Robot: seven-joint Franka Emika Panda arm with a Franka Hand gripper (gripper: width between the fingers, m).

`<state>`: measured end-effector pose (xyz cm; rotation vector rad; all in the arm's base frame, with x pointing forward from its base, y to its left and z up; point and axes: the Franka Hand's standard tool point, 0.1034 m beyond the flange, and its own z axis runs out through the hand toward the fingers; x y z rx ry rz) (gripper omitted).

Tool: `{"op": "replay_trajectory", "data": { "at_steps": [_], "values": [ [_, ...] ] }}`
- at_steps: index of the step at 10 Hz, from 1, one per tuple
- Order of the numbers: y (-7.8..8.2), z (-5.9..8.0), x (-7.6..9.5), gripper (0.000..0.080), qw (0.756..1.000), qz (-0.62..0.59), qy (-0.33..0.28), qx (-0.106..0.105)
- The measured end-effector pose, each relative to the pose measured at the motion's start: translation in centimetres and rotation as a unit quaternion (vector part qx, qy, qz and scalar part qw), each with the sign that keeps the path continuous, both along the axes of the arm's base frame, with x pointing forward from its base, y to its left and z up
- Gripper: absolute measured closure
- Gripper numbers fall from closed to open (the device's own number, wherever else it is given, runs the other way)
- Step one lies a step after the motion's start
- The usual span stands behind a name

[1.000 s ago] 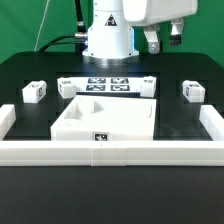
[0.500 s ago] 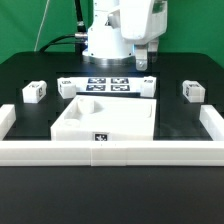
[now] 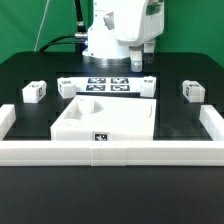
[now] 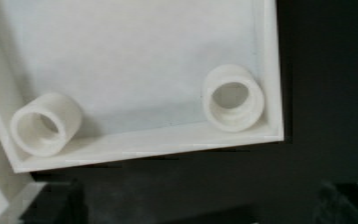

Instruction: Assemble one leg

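Observation:
Four legs show in the exterior view, each a small white block with a tag: one [image 3: 33,92] at the exterior view's left, one [image 3: 66,88] beside it, one [image 3: 192,91] at the marker board's right end, one at the far right. My gripper [image 3: 140,58] hangs above the far right end of the marker board [image 3: 108,83], apart from all the legs. In the wrist view its dark fingers [image 4: 51,203] stand wide apart with nothing between them, so the gripper [image 4: 197,200] is open and empty. No leg shows in the wrist view.
The large flat white panel [image 3: 120,122] lies in the middle; the wrist view shows its corner [image 4: 140,70] with two round sockets [image 4: 234,97]. A white U-shaped wall [image 3: 110,152] borders the front and sides. The robot base [image 3: 105,40] stands behind.
My gripper has moved from the upper right toward the exterior view's left and lower, to above the marker board's far right end. The parts have not moved.

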<state>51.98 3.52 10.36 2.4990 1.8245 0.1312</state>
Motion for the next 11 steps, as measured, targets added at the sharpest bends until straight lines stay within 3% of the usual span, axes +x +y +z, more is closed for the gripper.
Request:
{"op": "replay_trajectory", "data": {
  "at_steps": [1, 4, 8, 11],
  "values": [
    [-0.5, -0.8, -0.6, 0.015, 0.998, 0.058, -0.021, -0.017],
    [-2.5, -3.3, -2.7, 0.015, 0.997, 0.067, -0.026, -0.02],
    [-2.5, -3.6, -2.8, 0.015, 0.998, 0.06, -0.021, -0.019],
    [-2.7, -7.0, -4.3, 0.015, 0.999, 0.049, 0.001, -0.013]
  ]
}}
